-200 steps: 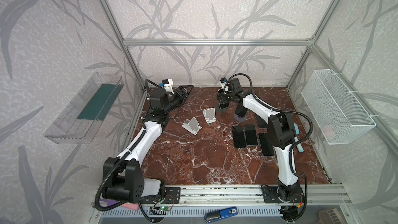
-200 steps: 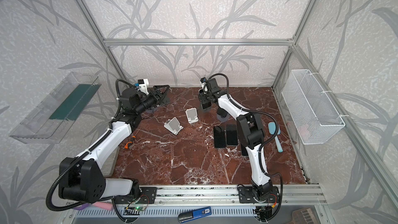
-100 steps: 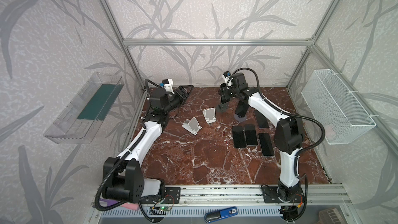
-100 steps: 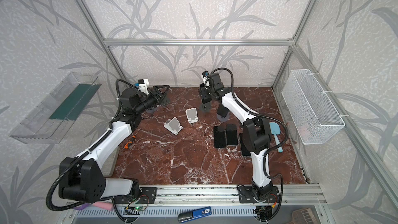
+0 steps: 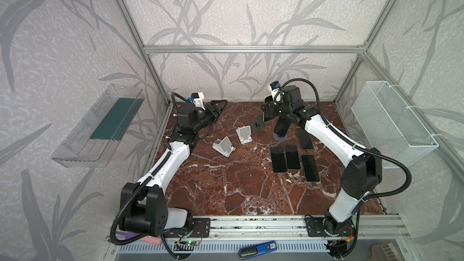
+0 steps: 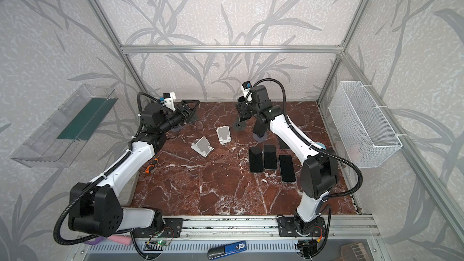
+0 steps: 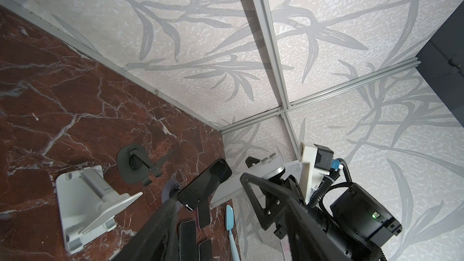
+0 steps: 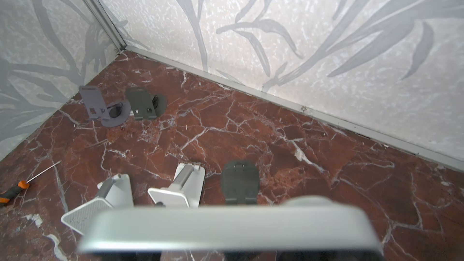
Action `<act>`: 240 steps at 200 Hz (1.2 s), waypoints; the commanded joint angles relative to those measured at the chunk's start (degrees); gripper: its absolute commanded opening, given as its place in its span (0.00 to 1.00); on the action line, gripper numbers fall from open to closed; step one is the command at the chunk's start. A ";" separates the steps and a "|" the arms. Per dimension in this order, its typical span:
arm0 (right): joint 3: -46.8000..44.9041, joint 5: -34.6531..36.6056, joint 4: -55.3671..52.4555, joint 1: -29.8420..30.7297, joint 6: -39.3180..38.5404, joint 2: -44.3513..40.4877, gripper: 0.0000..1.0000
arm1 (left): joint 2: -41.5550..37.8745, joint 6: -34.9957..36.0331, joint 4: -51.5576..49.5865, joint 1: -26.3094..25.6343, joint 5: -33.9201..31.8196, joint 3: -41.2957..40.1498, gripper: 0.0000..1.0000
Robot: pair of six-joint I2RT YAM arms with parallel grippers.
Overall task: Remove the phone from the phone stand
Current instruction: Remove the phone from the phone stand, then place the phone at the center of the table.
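While I look down through the top views, my right gripper hangs over the back of the marble table, pinched on the phone. Only a dark upper end of it shows above the fingers in a top view, clear of the empty dark phone stand just below. The right arm rises to a high elbow, then slopes down toward the back wall, wrist turned to the left side. Beside it a second phone leans on a stand of its own. Four flat phones lie nearer the front, and two white stands sit toward the middle. My left gripper hovers high near the back left corner, its arm stretched along the left edge. From the left wrist camera I see that gripper's fingers spread with nothing between them. Past them shows the phone's silver back: its long axis stands close to upright, lens end uppermost, back turned toward this camera, well off the table. From the right wrist camera the phone is a blurred silver edge across the foreground, and I cannot tell its axis from there. Beyond it the phone stand sits on the table beside the white stands, and a screwdriver lies off to one side.
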 commanded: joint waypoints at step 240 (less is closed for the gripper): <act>-28.47 11.42 -2.42 16.47 27.53 -12.71 0.68 | 0.77 1.51 -1.19 -3.26 -0.64 0.51 0.69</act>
